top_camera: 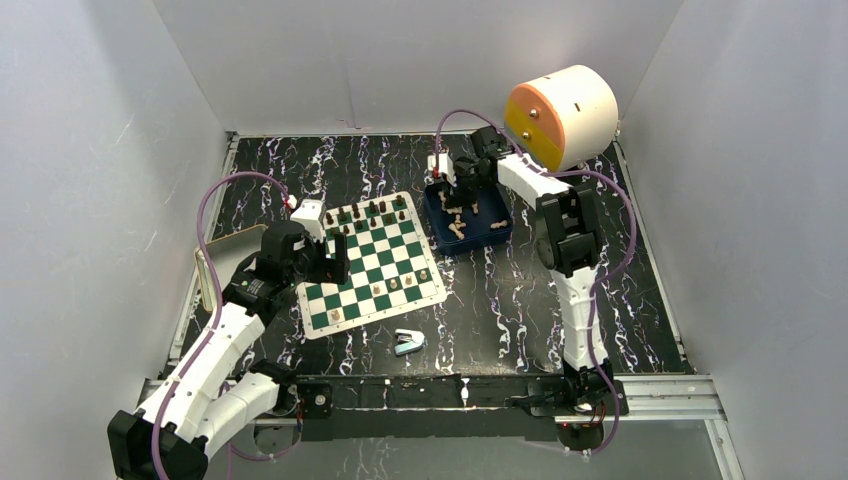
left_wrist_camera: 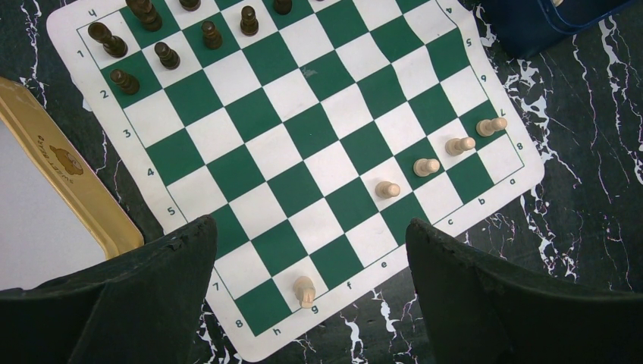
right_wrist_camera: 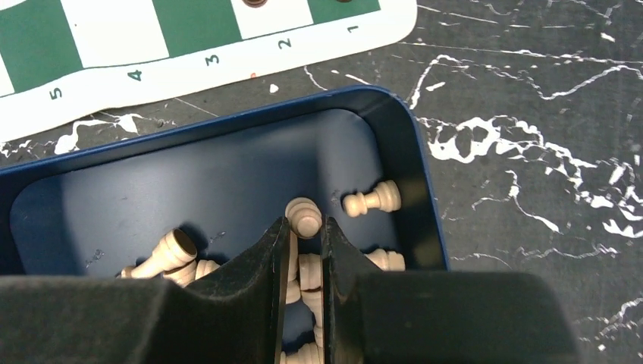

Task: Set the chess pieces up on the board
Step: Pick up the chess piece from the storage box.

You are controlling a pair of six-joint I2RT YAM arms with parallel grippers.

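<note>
Your left gripper (left_wrist_camera: 309, 235) hovers over the near left edge of the board (left_wrist_camera: 318, 136). Its fingers (left_wrist_camera: 144, 303) stand wide apart with nothing between them.

Your right gripper (right_wrist_camera: 304, 224) is down inside the blue tray (right_wrist_camera: 415, 159), which sits on the table (right_wrist_camera: 531, 91) just beside the board's right edge. Its fingers (right_wrist_camera: 261, 258) are drawn close together and clamped on an upright light pawn (right_wrist_camera: 304, 211), whose head shows above the tips. Other light pieces (right_wrist_camera: 170, 250) lie on their sides on the tray floor, one of them (right_wrist_camera: 371, 201) just right of the held pawn.

On the board, the dark pieces (left_wrist_camera: 165, 53) stand grouped in the corner rows marked 1 and 2. Four light pawns (left_wrist_camera: 426, 166) stand in a line on adjoining squares of the row marked 7, toward the a-corner. One more light piece (left_wrist_camera: 304, 290) stands alone on the edge row, at file g.

Also noted: a light-blue stapler (top_camera: 408, 342) lies on the table in front of the board. A gold-rimmed tray (left_wrist_camera: 76, 182) lies off the board's left side.
</note>
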